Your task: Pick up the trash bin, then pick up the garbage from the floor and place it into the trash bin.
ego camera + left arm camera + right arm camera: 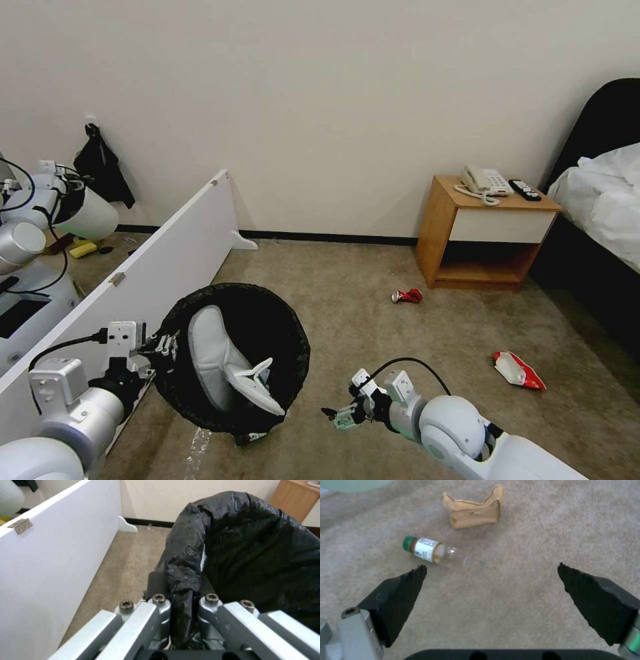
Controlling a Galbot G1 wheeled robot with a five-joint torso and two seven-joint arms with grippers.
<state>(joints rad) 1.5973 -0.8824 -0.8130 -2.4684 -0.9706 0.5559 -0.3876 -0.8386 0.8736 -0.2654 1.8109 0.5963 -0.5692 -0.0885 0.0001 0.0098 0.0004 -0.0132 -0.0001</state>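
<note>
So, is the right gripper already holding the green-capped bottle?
No, the right gripper is open above the floor, with the bottle lying beyond its fingertips.

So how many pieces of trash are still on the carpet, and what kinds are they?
Crushed red can: 1
Red-white snack packet: 1
Green-capped bottle: 1
Brown paper bag: 1
Total on the floor: 4
Already inside the trash bin, so not counted: white slippers.

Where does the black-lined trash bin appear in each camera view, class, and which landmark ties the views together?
Head view: trash bin lower left of centre, its rim clamped by the left gripper.
Left wrist view: right half, rim between the fingers.
Right wrist view: top left corner, just a pale piece of its outside.
Shared landmark: the beige carpet.
</note>
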